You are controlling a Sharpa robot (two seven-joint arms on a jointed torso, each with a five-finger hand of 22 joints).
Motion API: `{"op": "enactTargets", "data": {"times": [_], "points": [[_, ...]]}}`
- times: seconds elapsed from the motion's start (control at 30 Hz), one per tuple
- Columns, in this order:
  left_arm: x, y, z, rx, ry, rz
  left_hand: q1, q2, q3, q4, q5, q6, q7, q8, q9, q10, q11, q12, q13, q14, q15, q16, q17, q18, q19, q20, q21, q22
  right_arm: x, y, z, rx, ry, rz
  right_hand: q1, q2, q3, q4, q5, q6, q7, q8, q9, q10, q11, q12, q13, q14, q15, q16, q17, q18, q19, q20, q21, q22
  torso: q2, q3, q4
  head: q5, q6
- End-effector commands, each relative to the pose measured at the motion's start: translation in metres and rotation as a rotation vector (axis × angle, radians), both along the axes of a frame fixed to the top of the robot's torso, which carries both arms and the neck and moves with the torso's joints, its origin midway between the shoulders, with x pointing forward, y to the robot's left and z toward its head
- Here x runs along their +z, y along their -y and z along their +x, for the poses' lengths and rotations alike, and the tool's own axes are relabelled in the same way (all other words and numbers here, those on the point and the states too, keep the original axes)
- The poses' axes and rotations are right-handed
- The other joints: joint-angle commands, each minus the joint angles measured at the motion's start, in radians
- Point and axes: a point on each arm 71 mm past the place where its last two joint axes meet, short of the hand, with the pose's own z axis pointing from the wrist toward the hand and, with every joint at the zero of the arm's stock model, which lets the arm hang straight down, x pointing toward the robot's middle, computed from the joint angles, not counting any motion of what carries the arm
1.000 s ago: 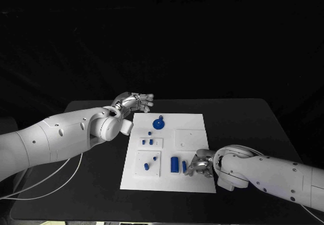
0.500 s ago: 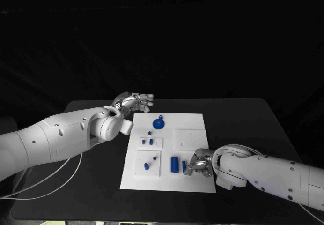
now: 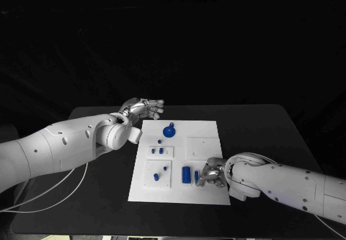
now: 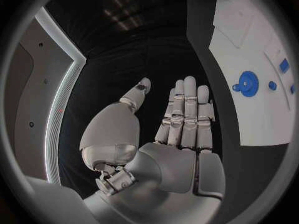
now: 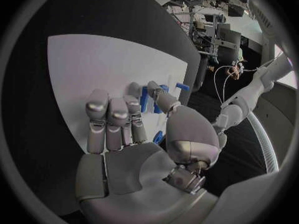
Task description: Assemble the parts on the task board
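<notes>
The white task board [image 3: 204,192] lies mid-table. On it are a blue gear [image 3: 169,132], small blue pegs [image 3: 162,150], two pieces in a square recess [image 3: 157,176], a thick blue cylinder [image 3: 187,174] and a thin blue bar [image 3: 196,176]. My right hand [image 3: 211,175] rests low at the board's near right, beside the thin bar. In the right wrist view the blue bar [image 5: 144,98] sits between its thumb and a fingertip; whether they grip it is unclear. My left hand [image 3: 143,108] hovers flat and empty off the board's far left corner, with the gear [image 4: 248,83] off to its side.
A plain square plate [image 3: 202,148] sits in the board's far right quarter. Black table [image 3: 267,130] surrounds the board on all sides. White cables [image 3: 72,187] hang under my left arm at the table's left.
My right hand has crept slightly left toward the thin blue bar. The left hand and the parts have stayed put.
</notes>
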Motion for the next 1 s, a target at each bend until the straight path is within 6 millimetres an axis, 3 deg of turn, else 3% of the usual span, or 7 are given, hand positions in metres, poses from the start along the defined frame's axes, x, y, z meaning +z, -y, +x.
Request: {"op": "enactTargets", "data": {"times": [0.03,0.37,0.53,0.73,0.8,1.0], "points": [[0.001,0.002,0.0,-0.013,0.0,-0.01,-0.004,0.008,0.002,0.006,0.004,-0.002,-0.001,0.003,-0.001,-0.005,0.0,0.001,-0.001,0.002,0.004,-0.006,0.002,0.008,0.003,0.005,-0.005,0.001,-0.012,0.009,-0.003,-0.024,-0.019,-0.062,0.006,0.0,0.007,0.002,-0.003,-0.002,0.008,-0.006,-0.041,0.009,-0.001,-0.004,0.001,-0.001,-0.003,-0.006,0.001,0.082,-0.004,0.005,0.003,0.013,0.0,0.0007,0.0001,0.0,-0.001],[0.001,0.001,-0.001,-0.014,0.0,-0.009,-0.002,0.008,0.003,0.006,0.005,-0.002,-0.001,0.004,-0.001,-0.005,0.0,0.001,-0.001,0.002,0.004,-0.006,0.002,0.008,0.003,0.005,-0.006,0.002,-0.014,0.01,-0.003,-0.024,-0.03,-0.074,0.013,0.01,0.024,0.0,-0.002,0.001,0.007,-0.007,-0.043,0.012,-0.002,-0.004,0.002,0.0,-0.003,-0.006,0.0,0.082,-0.005,0.009,0.004,0.014,0.0,0.0005,-0.0003,0.001,-0.002],[0.001,0.002,0.0,-0.014,0.0,-0.01,-0.002,0.008,0.003,0.005,0.006,-0.002,-0.002,0.004,-0.001,-0.005,-0.001,0.001,-0.001,0.002,0.004,-0.006,0.003,0.008,0.003,0.005,-0.006,0.002,-0.014,0.012,-0.004,-0.028,-0.025,-0.07,0.01,0.003,0.028,0.002,-0.002,0.002,0.008,-0.008,-0.044,0.012,-0.001,-0.004,0.002,0.0,-0.003,-0.006,0.0,0.082,-0.005,0.01,0.004,0.014,0.0,0.0002,-0.0003,0.001,-0.002],[0.001,0.0,0.0,-0.01,0.001,-0.008,-0.001,0.008,0.003,0.005,0.006,-0.002,-0.001,0.004,-0.001,-0.005,0.0,0.001,-0.001,0.002,0.004,-0.007,0.003,0.008,0.003,0.005,-0.006,0.002,-0.013,0.021,-0.005,-0.051,-0.033,-0.037,-0.014,-0.046,0.013,0.003,0.022,-0.001,0.009,-0.012,-0.048,0.011,0.001,-0.006,0.002,0.001,-0.002,-0.007,-0.001,0.082,-0.003,0.014,0.005,0.013,-0.001,0.0002,0.0002,0.0,-0.002],[0.001,0.0,0.0,-0.007,0.003,-0.007,-0.001,0.008,0.003,0.005,0.006,-0.002,-0.001,0.004,-0.001,-0.005,0.0,0.001,-0.001,0.002,0.004,-0.007,0.003,0.008,0.003,0.005,-0.006,0.002,-0.012,0.025,-0.007,-0.065,-0.042,-0.01,-0.029,-0.079,-0.004,0.005,0.044,-0.007,0.012,-0.015,-0.05,0.008,0.003,-0.008,0.002,0.0,-0.001,-0.008,-0.002,0.082,-0.003,0.014,0.004,0.012,-0.001,0.0,-0.0007,0.001,0.0],[0.001,-0.004,0.002,0.004,0.009,-0.004,-0.002,0.006,0.002,0.005,0.006,-0.002,-0.001,0.004,-0.002,-0.005,0.0,0.001,-0.001,0.002,0.004,-0.007,0.004,0.007,0.003,0.005,-0.006,0.003,0.006,0.03,0.0,-0.084,-0.022,0.085,-0.056,-0.163,-0.029,0.033,0.005,-0.039,0.022,-0.032,-0.055,-0.008,0.012,-0.011,0.004,-0.004,0.007,-0.015,-0.005,0.082,-0.009,0.009,-0.007,0.006,-0.002,-0.001,-0.0028,-0.004,0.012]]}}
